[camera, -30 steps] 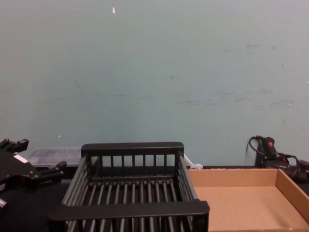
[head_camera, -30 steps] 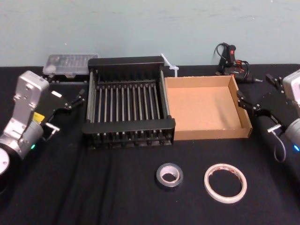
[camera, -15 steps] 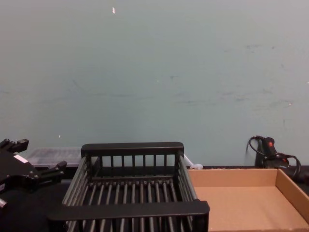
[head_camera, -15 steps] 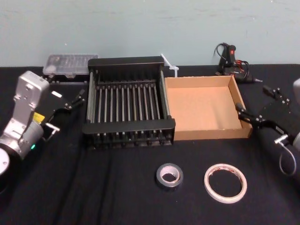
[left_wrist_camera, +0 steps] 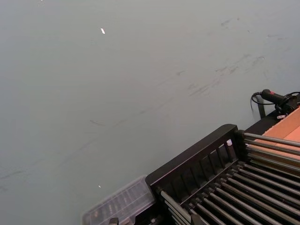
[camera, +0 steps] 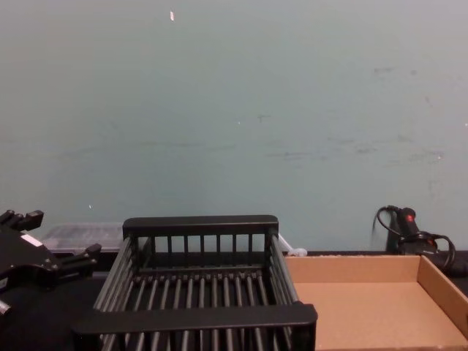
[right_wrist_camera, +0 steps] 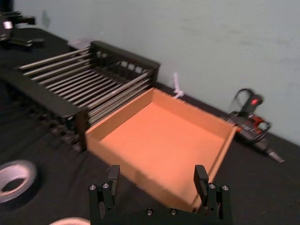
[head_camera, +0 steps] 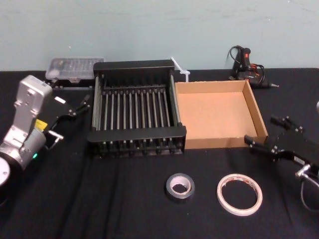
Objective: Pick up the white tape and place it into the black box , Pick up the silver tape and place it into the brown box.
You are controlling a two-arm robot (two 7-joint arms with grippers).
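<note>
Tape first: the white tape (head_camera: 239, 194) lies flat on the black surface (head_camera: 99, 199) nearest the robot, with the silver tape (head_camera: 180, 186) just beside it on its left, the two apart and neither touched. In the right wrist view the silver tape (right_wrist_camera: 11, 180) sits at the frame's edge and a sliver of the white tape (right_wrist_camera: 70, 221) peeks in beside the end effector.

Right end effector (head_camera: 261, 133) hangs low over the surface, just off the brown box's near right corner and behind the white tape, fingers spread wide and holding nothing; its two pads (right_wrist_camera: 201, 180) stand well apart in the right wrist view, framing the box's near wall.

Behind the tapes, the black box (head_camera: 137, 137) and the brown box (head_camera: 219, 142) stand side by side, walls touching, both empty. The black box is on the left, the brown box on the right.

Left end effector (head_camera: 79, 105) is out to the left of the black box, beside its wall, open and empty; the chest view shows it (camera: 69, 262) at the same spot.

Farther back, a clear case (head_camera: 75, 68) sits by the wall behind the left side, and a black tool with cables (head_camera: 244, 62) behind the brown box.
</note>
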